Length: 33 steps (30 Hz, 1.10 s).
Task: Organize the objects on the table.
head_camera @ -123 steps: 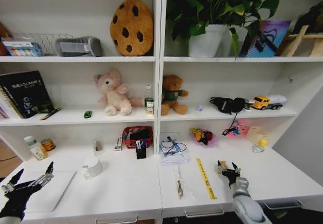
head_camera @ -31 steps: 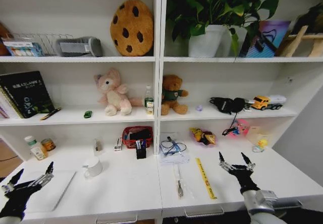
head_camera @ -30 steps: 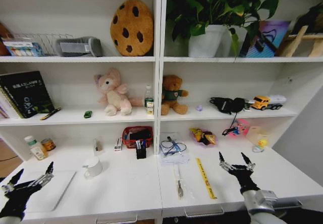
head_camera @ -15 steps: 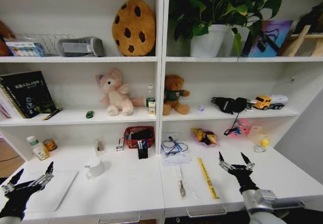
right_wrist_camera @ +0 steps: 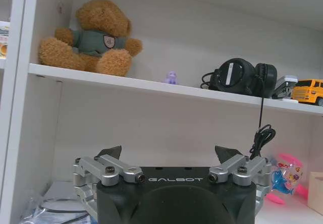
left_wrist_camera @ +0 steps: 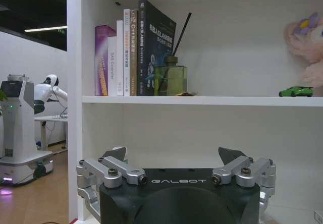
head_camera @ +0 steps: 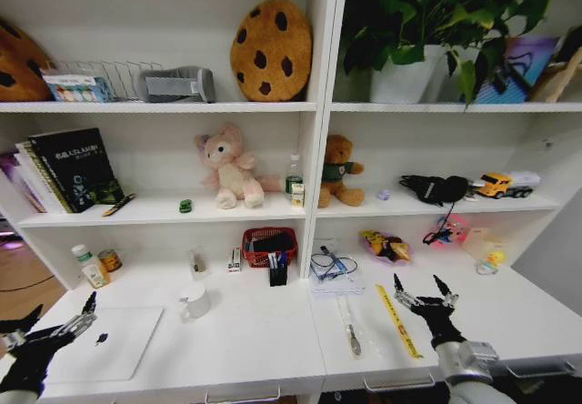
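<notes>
The right tool [head_camera: 424,292] hovers over the bench [head_camera: 264,340], fingers spread and empty. The ruler [head_camera: 398,320] lies just beside it, toward the middle. Farther in, the pen cup [head_camera: 278,273] holds pens, before a red basket [head_camera: 269,245] with dark things inside. The mug [head_camera: 195,302] stands left of centre. The left tool [head_camera: 50,324], also spread, hangs at the front-left edge beside the laptop [head_camera: 118,342].

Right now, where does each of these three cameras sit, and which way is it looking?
Head view: high up, looking down at the long white desk; both open grippers, left and right, show.
Left wrist view: behind the left gripper, facing shelved books.
Right wrist view: behind the right gripper, facing the brown teddy bear, also in the head view.
</notes>
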Motion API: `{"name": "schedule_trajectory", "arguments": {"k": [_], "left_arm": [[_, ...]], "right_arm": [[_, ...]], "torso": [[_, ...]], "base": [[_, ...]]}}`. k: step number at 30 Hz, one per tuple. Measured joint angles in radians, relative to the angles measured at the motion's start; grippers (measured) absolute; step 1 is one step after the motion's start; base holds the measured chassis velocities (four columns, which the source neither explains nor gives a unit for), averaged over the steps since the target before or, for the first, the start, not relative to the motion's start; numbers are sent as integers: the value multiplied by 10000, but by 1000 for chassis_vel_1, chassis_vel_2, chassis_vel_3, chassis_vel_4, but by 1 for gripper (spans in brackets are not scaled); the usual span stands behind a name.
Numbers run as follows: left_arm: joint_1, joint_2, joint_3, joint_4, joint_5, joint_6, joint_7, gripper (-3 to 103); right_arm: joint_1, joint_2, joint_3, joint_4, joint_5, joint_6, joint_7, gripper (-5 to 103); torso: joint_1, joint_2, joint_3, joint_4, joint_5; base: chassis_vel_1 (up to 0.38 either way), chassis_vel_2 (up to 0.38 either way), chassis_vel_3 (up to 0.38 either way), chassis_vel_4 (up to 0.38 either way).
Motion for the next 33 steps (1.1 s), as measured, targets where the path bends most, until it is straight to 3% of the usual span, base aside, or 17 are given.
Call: {"name": "schedule_trajectory", "arguments": {"k": [20, 33], "left_arm": [[0, 0, -1, 0, 0, 0, -4, 100], [0, 0, 2, 0, 0, 0, 1, 100]], "right_arm": [[9, -1, -6, -10, 2, -8, 1, 100], [11, -3, -6, -11, 2, -9, 2, 100]], "torso": [[0, 0, -1, 1, -4], [2, -2, 1, 0, 5]], "base": [[167, 172, -176, -172], [20, -2, -19, 6]]}}
